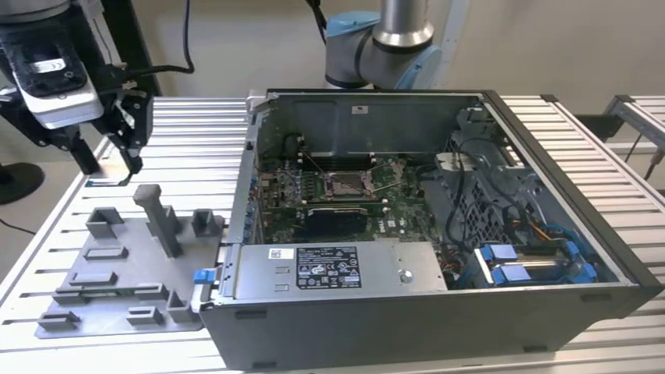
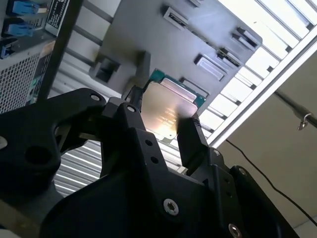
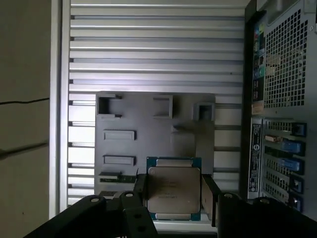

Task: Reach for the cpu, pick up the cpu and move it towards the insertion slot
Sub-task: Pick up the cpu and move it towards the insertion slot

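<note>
The cpu [image 3: 173,187] sits clamped between the gripper [image 3: 174,196] fingers, lifted above the grey fixture tray [image 3: 129,148].
In the exterior view the arm apparently hangs left of the open computer case [image 1: 437,312], well apart from the insertion slot [image 1: 346,185].

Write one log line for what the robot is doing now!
pincer: shut on cpu | place: above grey tray, beside computer case | slot: empty
</note>
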Action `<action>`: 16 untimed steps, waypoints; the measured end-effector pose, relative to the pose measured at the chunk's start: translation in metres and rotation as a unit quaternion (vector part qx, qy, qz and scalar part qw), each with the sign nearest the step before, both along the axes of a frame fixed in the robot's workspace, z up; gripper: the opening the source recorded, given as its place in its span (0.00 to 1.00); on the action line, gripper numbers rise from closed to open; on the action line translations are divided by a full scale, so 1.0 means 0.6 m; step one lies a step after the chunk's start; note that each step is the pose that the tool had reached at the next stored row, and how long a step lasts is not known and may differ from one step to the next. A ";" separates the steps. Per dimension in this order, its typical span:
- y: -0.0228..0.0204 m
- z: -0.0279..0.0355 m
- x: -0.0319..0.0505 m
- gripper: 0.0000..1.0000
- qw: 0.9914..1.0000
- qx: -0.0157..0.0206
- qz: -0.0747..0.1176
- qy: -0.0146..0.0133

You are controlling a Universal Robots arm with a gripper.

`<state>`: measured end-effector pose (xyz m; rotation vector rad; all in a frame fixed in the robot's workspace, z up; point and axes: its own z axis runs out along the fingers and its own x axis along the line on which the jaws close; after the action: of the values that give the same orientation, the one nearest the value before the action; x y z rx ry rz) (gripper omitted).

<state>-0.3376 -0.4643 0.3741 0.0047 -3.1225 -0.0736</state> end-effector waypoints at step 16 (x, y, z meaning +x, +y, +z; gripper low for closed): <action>0.0005 0.000 0.121 0.00 1.000 0.001 0.000 0.000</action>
<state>-0.2652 -0.4640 0.3742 0.0059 -3.1225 -0.0761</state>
